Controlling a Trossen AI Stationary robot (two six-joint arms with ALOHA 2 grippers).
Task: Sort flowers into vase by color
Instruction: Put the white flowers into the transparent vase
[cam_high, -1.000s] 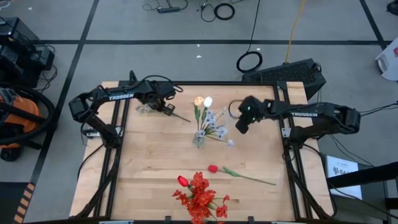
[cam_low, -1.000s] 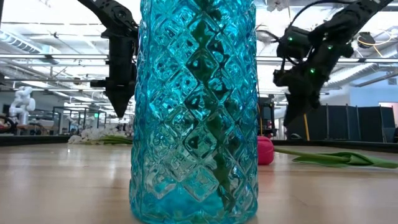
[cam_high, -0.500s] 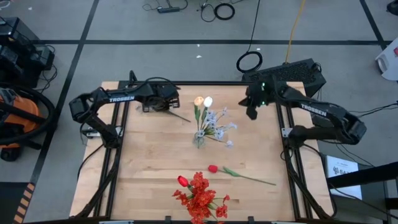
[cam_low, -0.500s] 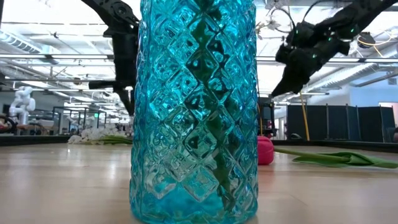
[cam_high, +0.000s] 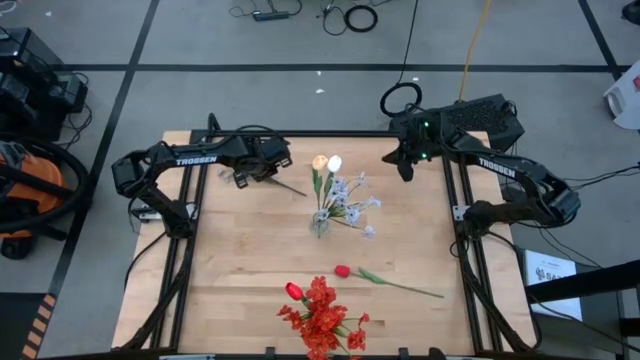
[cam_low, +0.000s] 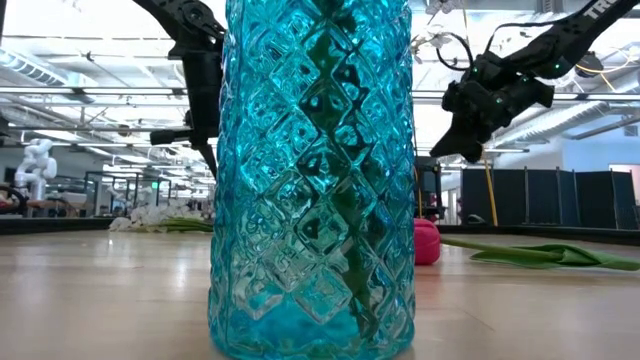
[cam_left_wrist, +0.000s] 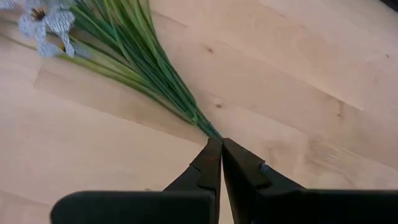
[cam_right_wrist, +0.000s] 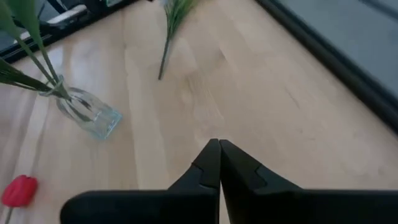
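Clear vase (cam_high: 320, 226), frame centre: pale tulips, bluish sprays placed. Blue vase (cam_low: 312, 180): red blooms (cam_high: 322, 315) in. Red tulip (cam_high: 343, 271) (lower centre), white spray (cam_left_wrist: 118, 43) on worktop (cam_high: 240, 260) remained. Left tool (cam_left_wrist: 221, 149) nearly together at spray's stem; right tool (cam_right_wrist: 219, 150) together, empty.

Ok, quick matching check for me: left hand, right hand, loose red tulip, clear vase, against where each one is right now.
1 left hand
2 right hand
3 loose red tulip
4 clear vase

A mid-table, holding pale tulips
B shut, near the table's far right corner
C lying flat beside the red bunch
D shut, above the stem ends of a pale spray

Pairs: 1-D, 2-B, 3-C, 4-A
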